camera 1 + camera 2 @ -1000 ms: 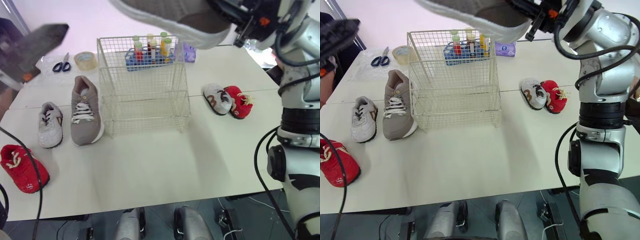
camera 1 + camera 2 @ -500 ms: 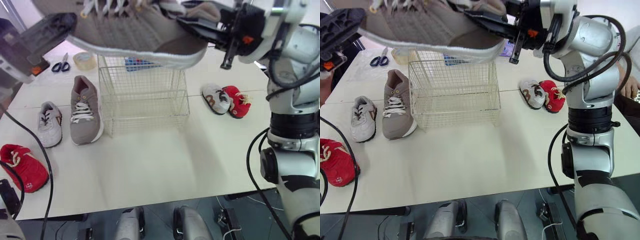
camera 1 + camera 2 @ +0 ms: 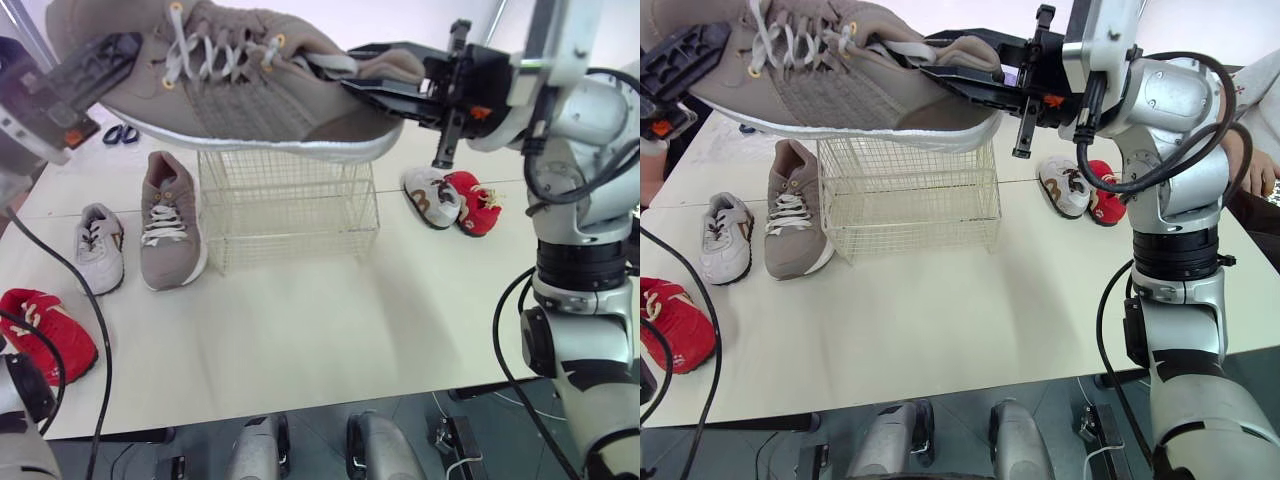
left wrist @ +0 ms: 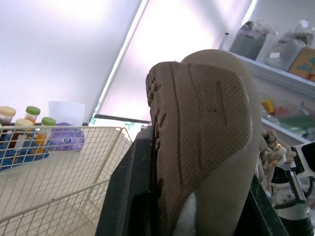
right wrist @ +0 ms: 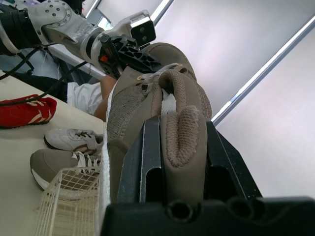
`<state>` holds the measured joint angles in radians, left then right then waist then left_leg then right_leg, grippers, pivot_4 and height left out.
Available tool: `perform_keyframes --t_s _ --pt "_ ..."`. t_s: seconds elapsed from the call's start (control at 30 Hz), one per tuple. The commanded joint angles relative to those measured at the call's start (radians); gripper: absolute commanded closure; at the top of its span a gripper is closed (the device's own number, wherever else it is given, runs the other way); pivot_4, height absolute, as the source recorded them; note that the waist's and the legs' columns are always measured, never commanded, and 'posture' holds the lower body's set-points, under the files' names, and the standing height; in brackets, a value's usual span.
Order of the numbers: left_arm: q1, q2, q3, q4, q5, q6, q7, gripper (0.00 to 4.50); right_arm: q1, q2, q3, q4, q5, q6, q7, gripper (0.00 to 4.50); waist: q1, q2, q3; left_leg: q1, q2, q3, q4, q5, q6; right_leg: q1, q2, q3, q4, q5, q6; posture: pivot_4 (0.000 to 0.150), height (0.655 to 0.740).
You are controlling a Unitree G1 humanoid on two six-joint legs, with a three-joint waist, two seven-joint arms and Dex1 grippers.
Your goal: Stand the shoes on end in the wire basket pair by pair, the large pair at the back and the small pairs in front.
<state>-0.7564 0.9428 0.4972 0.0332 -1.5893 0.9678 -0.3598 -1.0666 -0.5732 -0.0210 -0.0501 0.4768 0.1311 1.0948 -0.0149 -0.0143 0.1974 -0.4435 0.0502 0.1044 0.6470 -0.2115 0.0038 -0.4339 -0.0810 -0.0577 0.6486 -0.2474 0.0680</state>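
Note:
A large taupe shoe (image 3: 240, 90) hangs level in the air over the wire basket (image 3: 290, 210), laces up. My right gripper (image 3: 360, 90) is shut on its heel collar (image 5: 184, 142). My left gripper (image 3: 95, 60) clasps the toe, with the sole (image 4: 197, 147) between its fingers. The matching taupe shoe (image 3: 168, 222) lies on the table left of the basket. Beside it are a small white shoe (image 3: 100, 250) and a small red shoe (image 3: 45, 335). Another white shoe (image 3: 432, 197) and red shoe (image 3: 477, 203) lie right of the basket.
Behind the basket stand a blue rack of capped tubes (image 4: 22, 142) and a purple packet (image 4: 66, 137). Scissors (image 3: 112, 133) lie at the table's back left. A person sits at the right edge (image 3: 1255, 130). The white table (image 3: 320, 320) stretches bare in front of the basket.
The held shoe came down and turned laces up over the basket. My left gripper closed on the toe. The right gripper kept its grip on the heel.

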Motion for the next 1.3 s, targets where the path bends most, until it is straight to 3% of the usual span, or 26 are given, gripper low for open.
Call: perform_keyframes --t_s 0.03,0.07,0.13,0.2,0.27,0.3,0.37,0.47,0.7,0.9,1.3 --pt "-0.002 -0.029 0.058 -0.063 -0.058 -0.022 0.028 3.86 -0.005 -0.008 -0.053 0.000 0.013 0.027 -0.058 4.28 0.000 0.000 0.000 0.000 0.000 0.000 0.000 0.000 0.000 0.000 0.000 0.000 0.000 0.000 0.000 0.150 0.7400" --pt "-0.001 -0.048 0.071 -0.072 -0.074 -0.039 0.055 3.87 0.002 -0.002 -0.069 0.011 0.029 0.063 -0.088 3.27 0.001 0.000 0.000 0.000 0.000 0.000 0.000 0.000 0.000 0.000 0.000 0.000 0.000 0.000 0.000 0.150 0.7400" --pt "0.005 -0.087 0.100 -0.099 -0.101 -0.073 0.111 3.87 0.030 0.011 -0.117 0.032 0.080 0.134 -0.149 2.57 0.002 -0.001 0.000 0.000 0.001 -0.001 0.000 0.000 0.000 0.000 0.000 0.000 0.001 0.000 0.000 0.150 0.7400" --pt "0.022 -0.130 0.134 -0.134 -0.121 -0.114 0.164 3.87 0.064 0.053 -0.206 0.050 0.180 0.223 -0.265 1.45 0.002 -0.004 -0.002 0.000 0.001 -0.001 0.001 0.000 0.000 0.001 -0.001 0.000 0.000 0.000 0.000 0.150 0.7400" --pt "0.047 -0.176 0.162 -0.181 -0.127 -0.162 0.210 3.87 0.084 0.140 -0.337 0.046 0.418 0.364 -0.469 0.36 0.002 -0.004 -0.002 0.000 0.001 -0.002 0.001 0.000 0.000 0.002 -0.001 0.000 0.000 0.001 0.001 0.150 0.7400" --pt "0.057 -0.196 0.171 -0.204 -0.120 -0.187 0.230 3.87 0.088 0.184 -0.392 0.040 0.548 0.421 -0.574 0.06 0.001 -0.004 -0.002 0.001 0.001 -0.002 0.001 0.000 0.000 0.002 -0.001 0.000 0.000 0.002 0.001 0.150 0.7400" --pt "0.061 -0.257 0.186 -0.267 -0.106 -0.266 0.290 3.87 0.143 0.294 -0.415 -0.044 0.743 0.483 -0.722 0.06 0.001 -0.004 -0.002 0.000 0.002 -0.002 0.001 0.000 0.000 0.002 -0.001 0.000 0.000 0.004 0.001 0.150 0.7400" --pt "0.061 -0.354 0.169 -0.367 -0.080 -0.366 0.354 3.87 0.226 0.438 -0.365 -0.168 0.832 0.497 -0.873 0.06 -0.001 -0.004 -0.002 0.001 0.002 -0.002 0.000 0.000 0.000 0.003 -0.001 0.000 0.000 0.004 0.001 0.150 0.7400" --pt "0.029 -0.565 -0.025 -0.393 0.149 -0.510 0.313 3.87 0.223 0.643 -0.211 -0.155 0.747 0.412 -0.885 0.06 0.005 -0.004 -0.002 0.001 -0.001 0.000 0.002 0.003 0.002 0.005 0.002 -0.001 -0.001 0.005 0.001 0.150 0.7400" --pt "0.024 -0.658 -0.059 -0.366 0.235 -0.590 0.288 3.87 0.159 0.670 -0.164 -0.095 0.688 0.363 -0.798 0.06 0.001 -0.004 -0.002 -0.001 -0.001 0.000 0.002 0.006 0.005 0.005 0.001 -0.001 -0.007 0.010 -0.001 0.150 0.7400" --pt "0.200 -0.712 -0.119 -0.432 0.196 -0.556 0.252 3.87 0.055 0.702 -0.155 0.081 0.524 0.221 -0.711 0.06 -0.002 -0.004 -0.002 -0.001 0.000 -0.001 0.000 0.006 0.005 0.004 0.002 -0.001 -0.008 0.010 0.000 0.150 0.7400"
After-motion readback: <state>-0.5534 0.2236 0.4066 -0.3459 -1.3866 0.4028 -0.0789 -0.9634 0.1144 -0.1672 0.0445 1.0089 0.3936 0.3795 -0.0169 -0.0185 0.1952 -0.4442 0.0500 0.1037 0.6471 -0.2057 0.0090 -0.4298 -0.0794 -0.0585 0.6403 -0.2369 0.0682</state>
